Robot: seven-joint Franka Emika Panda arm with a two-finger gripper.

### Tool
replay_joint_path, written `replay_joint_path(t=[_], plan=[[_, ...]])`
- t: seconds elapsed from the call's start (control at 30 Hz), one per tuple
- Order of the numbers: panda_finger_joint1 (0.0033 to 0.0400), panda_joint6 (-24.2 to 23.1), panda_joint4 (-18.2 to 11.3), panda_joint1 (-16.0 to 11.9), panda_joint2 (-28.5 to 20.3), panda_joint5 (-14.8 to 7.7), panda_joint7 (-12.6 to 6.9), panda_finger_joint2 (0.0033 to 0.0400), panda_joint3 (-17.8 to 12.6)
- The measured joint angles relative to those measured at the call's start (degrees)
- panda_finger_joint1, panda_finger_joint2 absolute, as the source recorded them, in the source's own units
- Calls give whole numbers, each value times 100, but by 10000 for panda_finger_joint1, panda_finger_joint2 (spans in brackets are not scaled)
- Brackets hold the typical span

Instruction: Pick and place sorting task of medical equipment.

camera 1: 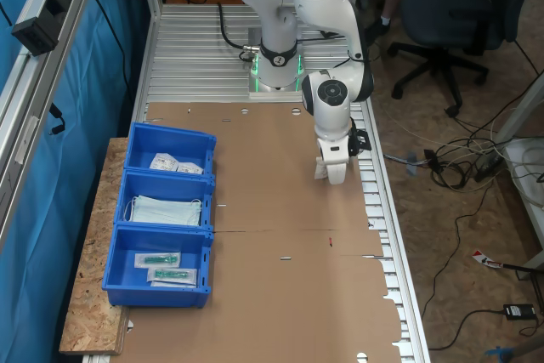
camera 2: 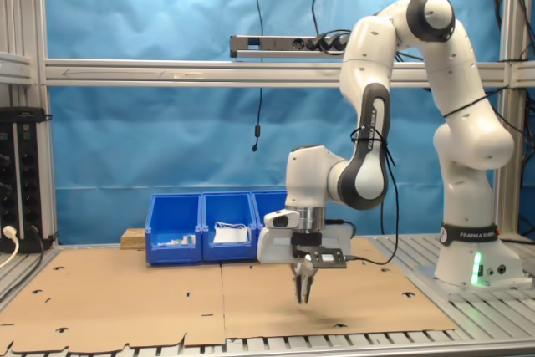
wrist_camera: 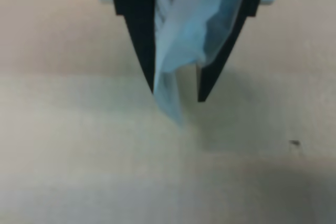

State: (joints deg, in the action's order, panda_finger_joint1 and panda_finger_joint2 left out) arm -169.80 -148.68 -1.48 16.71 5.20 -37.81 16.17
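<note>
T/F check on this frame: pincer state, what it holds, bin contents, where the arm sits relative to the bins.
1. The pincer is shut on a small flat white sealed packet. True.
2. The packet lies flat on the brown cardboard sheet. False: it is pinched between the black fingers, above the cardboard.
3. The middle of the three blue plastic bins holds pale blue folded face masks. True.
4. The pincer hangs directly over the bins. False: in the first exterior view it is well off to the first exterior view's right of them.
5. The bin with clear packets of green-teal sticks is the one nearest the arm's base. False: it is the farthest.
</note>
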Motion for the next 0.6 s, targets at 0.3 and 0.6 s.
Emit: replay_joint_path(t=[0.3,0.6], plan=[[54,118,-10,0,-679,0,0,54,-118],[54,611,-11,-8,-1483,0,0,54,-344]])
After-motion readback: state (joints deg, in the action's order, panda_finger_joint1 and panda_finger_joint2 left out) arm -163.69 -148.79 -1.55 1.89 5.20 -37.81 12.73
